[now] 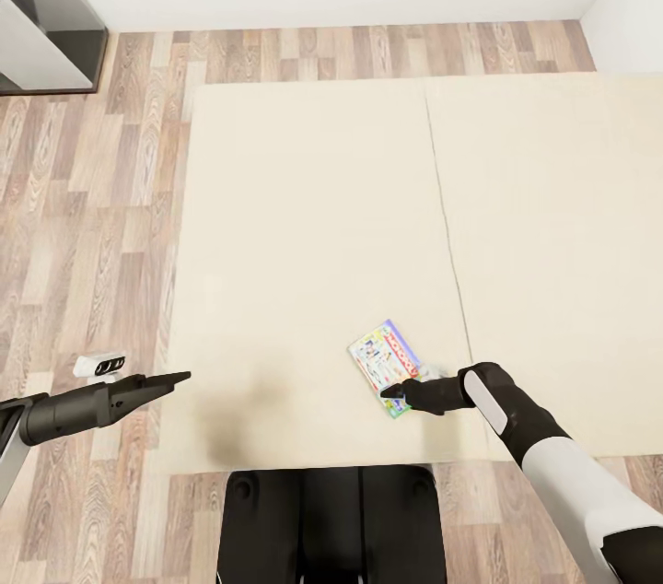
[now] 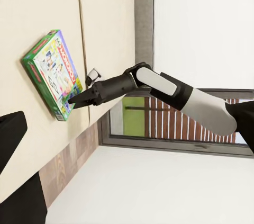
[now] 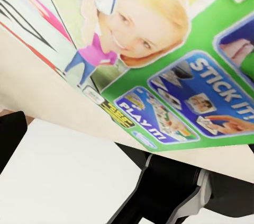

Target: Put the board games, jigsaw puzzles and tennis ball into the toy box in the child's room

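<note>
Seemingly mid-pickup, the head view has the right gripper point(image 1: 398, 394) reaching over the near part of the bed point(image 1: 304, 197), its tips at the near corner of the pale green board game point(image 1: 386, 363), which lies flat on the cream pad. Whether the jaws are pinched on that corner or merely touching it cannot be told from here. Well off to the other side, the left gripper point(image 1: 175, 377) hangs over the bed's edge with its fingers wide open, nothing between them.

From the left wrist view, the game box point(image 2: 53, 73) shows its green side wall and printed lid, and the right gripper point(image 2: 79, 98) tapers to the box's lower corner; the fingers are wide apart there, and a true hold is not clear.

Through the right wrist view, the printed lid point(image 3: 159, 54) sits right before the jaws, with one open fingertip showing at the left edge.

By my judgement the box is light, stiff cardboard with a glossy, somewhat slippery lid. A corner pinch would let it swing; a hold across the short edge, one finger beneath and one on top, should carry it steadier.
</note>
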Controlling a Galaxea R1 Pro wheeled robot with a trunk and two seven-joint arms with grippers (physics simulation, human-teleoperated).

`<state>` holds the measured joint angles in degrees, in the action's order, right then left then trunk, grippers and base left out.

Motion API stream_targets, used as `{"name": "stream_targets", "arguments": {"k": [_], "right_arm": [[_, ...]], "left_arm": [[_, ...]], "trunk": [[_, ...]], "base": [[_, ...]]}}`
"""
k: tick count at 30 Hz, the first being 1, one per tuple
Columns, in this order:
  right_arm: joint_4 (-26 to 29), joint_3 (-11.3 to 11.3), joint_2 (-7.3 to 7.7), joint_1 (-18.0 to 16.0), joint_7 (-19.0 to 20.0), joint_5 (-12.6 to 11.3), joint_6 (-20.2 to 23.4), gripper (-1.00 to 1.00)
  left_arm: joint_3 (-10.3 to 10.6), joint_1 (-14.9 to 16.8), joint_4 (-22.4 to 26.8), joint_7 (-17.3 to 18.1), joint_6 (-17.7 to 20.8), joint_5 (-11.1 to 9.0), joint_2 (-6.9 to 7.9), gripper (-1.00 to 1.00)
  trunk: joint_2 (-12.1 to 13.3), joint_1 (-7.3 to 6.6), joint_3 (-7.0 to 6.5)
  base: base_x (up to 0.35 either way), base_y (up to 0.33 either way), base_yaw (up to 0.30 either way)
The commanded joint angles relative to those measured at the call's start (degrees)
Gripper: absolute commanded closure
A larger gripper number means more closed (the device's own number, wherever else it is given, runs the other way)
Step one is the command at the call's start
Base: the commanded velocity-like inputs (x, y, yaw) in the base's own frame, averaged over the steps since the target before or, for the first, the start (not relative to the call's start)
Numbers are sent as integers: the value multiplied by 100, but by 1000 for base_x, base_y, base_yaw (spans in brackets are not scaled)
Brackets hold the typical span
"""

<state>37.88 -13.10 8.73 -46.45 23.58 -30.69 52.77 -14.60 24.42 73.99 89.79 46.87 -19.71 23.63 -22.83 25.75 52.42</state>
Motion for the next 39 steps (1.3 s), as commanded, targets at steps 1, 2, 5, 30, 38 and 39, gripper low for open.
{"name": "stream_targets", "arguments": {"k": [1, 2, 5, 30, 38, 39], "right_arm": [[4, -17, 6, -2, 41, 37, 6, -100], [3, -17, 6, -2, 41, 37, 6, -100], [1, -19, 6, -4, 41, 37, 6, -100], [7, -18, 6, -4, 41, 45, 6, -100], [9, -17, 6, -4, 40, 53, 6, -100], [9, -17, 6, -2, 37, 60, 6, -100]], "left_arm": [[1, 1, 1, 21, 61, 2, 2, -100], [1, 1, 1, 21, 63, 2, 2, -100], [1, 1, 1, 21, 61, 2, 2, -100], [1, 1, 1, 21, 59, -3, 2, -100], [1, 1, 1, 21, 59, -4, 2, -100], [1, 1, 1, 21, 59, -2, 2, -100]], "trunk": [[-9, 3, 6], [-9, 3, 6], [-9, 3, 6], [-9, 3, 6], [-9, 3, 6], [-9, 3, 6]], "base": [[0, 42, 0], [0, 60, 0], [0, 96, 0], [0, 12, 0], [0, 0, 0], [0, 0, 0]]}}
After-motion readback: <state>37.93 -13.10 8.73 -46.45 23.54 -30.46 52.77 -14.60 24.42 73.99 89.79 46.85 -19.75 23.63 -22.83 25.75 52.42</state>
